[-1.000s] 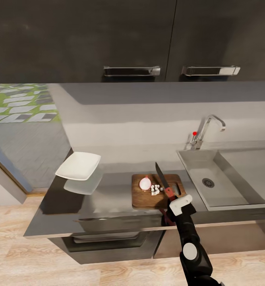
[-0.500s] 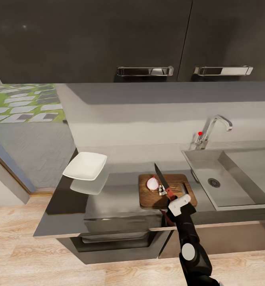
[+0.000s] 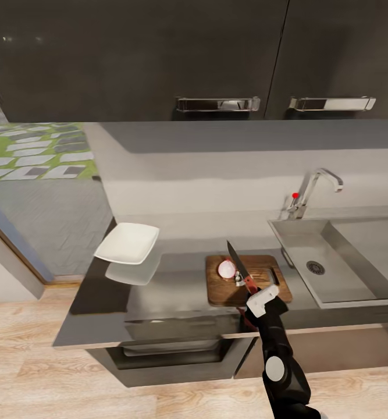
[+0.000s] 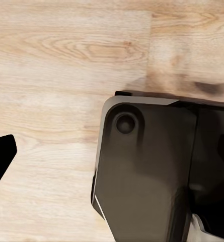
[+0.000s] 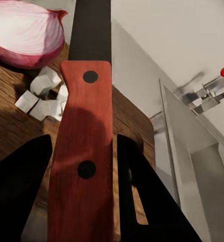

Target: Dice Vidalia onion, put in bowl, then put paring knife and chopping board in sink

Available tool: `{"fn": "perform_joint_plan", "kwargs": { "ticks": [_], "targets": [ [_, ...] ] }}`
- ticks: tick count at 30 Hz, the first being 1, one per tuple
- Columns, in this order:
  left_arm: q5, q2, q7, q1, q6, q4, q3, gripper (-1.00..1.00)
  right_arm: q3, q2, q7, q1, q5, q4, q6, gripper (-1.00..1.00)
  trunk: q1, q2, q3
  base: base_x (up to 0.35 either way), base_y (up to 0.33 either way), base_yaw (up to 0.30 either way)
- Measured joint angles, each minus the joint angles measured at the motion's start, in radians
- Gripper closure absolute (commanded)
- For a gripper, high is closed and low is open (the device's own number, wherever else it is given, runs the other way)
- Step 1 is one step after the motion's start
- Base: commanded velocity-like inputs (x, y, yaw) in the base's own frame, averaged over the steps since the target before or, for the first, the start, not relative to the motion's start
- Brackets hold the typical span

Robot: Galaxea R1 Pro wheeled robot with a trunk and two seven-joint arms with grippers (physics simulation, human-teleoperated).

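**One gripper on the knife, blade over the board**

Head view: right gripper (image 3: 253, 295) at the near edge of the countertop (image 3: 176, 279), holding the paring knife (image 3: 241, 270) by its reddish handle, dark blade pointing away from the robot and tilted up over the chopping board (image 3: 247, 279). Onion remnant (image 3: 226, 268) sits on the board just left of the blade, with a small pile of white diced bits (image 3: 238, 279) beside it. Bowl (image 3: 127, 242) stands well to the left, near the countertop's left end. Sink (image 3: 333, 262) lies right of the board, faucet (image 3: 313, 189) with a red dot behind it. Dark upper cabinets with two metal handles above.

Right wrist view adds the detail the head view lacks: knife handle (image 5: 84, 151) runs between the two black fingers (image 5: 142, 196), two dark rivets visible, jaws closed around it. The cut onion half (image 5: 25, 33) shows its purple skin and layered face, touching the board (image 5: 11, 126), with about five white cubes (image 5: 44, 96) just beside the blade's base. Board's handle slot shows near the right finger.

Left wrist view: wood floor (image 4: 66, 55) and a dark robot body part; one black fingertip (image 4: 1, 156) of the left gripper at the edge. Can't tell its jaw state.

No readable writing or labels anywhere.
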Motion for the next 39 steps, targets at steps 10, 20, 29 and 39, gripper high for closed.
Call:
{"fn": "perform_joint_plan", "kwargs": {
  "ticks": [10,20,29,39],
  "targets": [
    [-0.001,0.0,0.0,0.0,0.0,0.0,0.0,-1.0,0.0,0.0,0.0,0.0,0.0,0.0,0.001,1.0,0.0,0.0,-0.001,0.0,0.019,0.0],
    [-0.001,0.0,0.0,0.0,0.0,0.0,0.0,-1.0,0.0,0.0,0.001,0.0,0.0,0.0,0.001,1.0,0.0,0.0,-0.015,0.0,0.0,0.0],
    [-0.001,-0.001,-0.001,0.0,0.0,0.0,-0.002,-1.0,0.0,0.0,0.001,0.0,0.0,0.0,0.003,1.0,0.0,0.0,-0.03,0.0,-0.047,0.0],
    [-0.001,-0.001,0.0,0.0,0.0,0.0,-0.002,-1.0,0.0,0.0,0.001,0.0,0.001,0.0,0.003,1.0,0.0,0.0,-0.046,0.0,-0.002,0.0]
  ]
}}
